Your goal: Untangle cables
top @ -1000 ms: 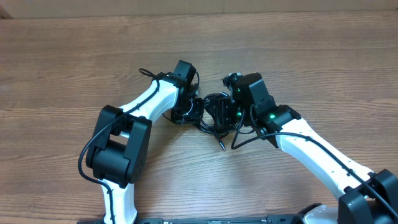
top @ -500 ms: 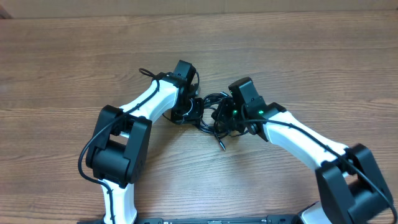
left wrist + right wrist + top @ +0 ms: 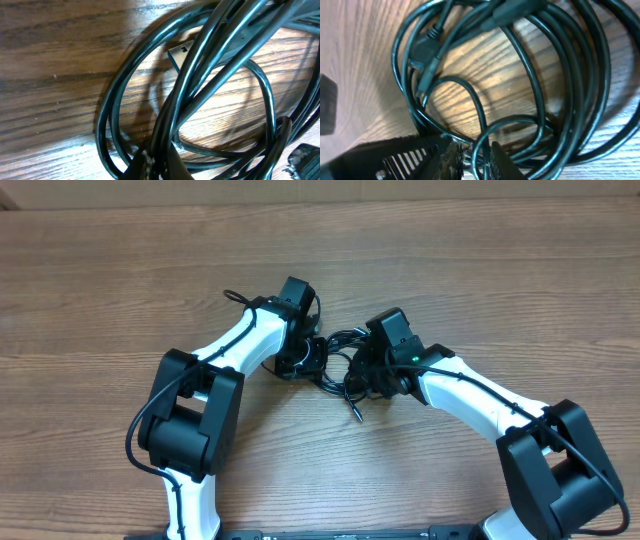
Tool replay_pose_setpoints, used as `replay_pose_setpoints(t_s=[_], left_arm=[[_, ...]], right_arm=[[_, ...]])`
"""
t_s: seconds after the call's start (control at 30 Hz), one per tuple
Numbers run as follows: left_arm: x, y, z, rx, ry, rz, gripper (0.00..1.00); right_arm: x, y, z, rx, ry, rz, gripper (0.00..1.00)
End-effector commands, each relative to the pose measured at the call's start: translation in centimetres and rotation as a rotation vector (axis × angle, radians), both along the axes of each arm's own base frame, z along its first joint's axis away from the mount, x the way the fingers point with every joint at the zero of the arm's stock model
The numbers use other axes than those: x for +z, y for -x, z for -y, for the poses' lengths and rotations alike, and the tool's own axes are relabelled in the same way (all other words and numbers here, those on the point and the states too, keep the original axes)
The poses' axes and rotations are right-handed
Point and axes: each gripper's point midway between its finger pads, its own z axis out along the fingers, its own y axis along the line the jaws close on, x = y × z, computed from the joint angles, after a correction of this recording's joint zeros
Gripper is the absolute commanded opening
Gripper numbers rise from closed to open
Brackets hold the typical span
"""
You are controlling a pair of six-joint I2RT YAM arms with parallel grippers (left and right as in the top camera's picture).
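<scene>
- The cables point(image 3: 338, 358) lie bunched in a small black tangle about the middle of the wooden counter point(image 3: 120, 280), directly between my two end effectors.
- My left end effector point(image 3: 312, 356) comes in from the left side of the tangle and meets it at its left edge.
- In the left wrist view its fingertips point(image 3: 145, 164) are drawn together at the bottom of the picture. Several strands run down into them, so I am clamped on the cables there.
- Above that grip the cords fan out into overlapping loops lying flat on the wood. A flat bluish-silver plug tip point(image 3: 180, 52) shows under the crossing strands, towards the top.
- My right end effector point(image 3: 368, 372) comes in from the right and meets the right edge of the tangle, just beside the left one.
- In the right wrist view its fingertips point(image 3: 497, 157) stand close together with a strand of a small loop between them, not yet pinched.
- Beyond that, wider coils stack up on the right of the picture, and a black plug with a touch of blue point(image 3: 422, 52) sits at the upper left.
- One loose end point(image 3: 356, 416) trails from the tangle towards the near side and stops on bare wood, clear of both arms.
</scene>
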Motion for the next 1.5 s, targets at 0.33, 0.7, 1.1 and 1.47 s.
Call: replay_pose_setpoints(t_s=[0.33,0.7,1.1,1.47], left_arm=[[-1.0,0.5,-0.7,-0.027,-0.049,0.002,0.04],[-1.0,0.5,-0.7,-0.027,-0.050,0.001,0.04],[-1.0,0.5,-0.7,-0.028,-0.050,0.001,0.04],[-1.0,0.5,-0.7,-0.028,-0.050,0.000,0.04]], right_arm=[[0.0,-0.9,0.4,-0.074,-0.004,0.010,0.18],[-3.5,-0.5,1.6,-0.205,0.054,-0.089,0.19],[-0.1,-2.7,0.5,-0.074,-0.039,0.052,0.04],[10.7,-4.0,-2.0,0.254,-0.356,0.349,0.04]])
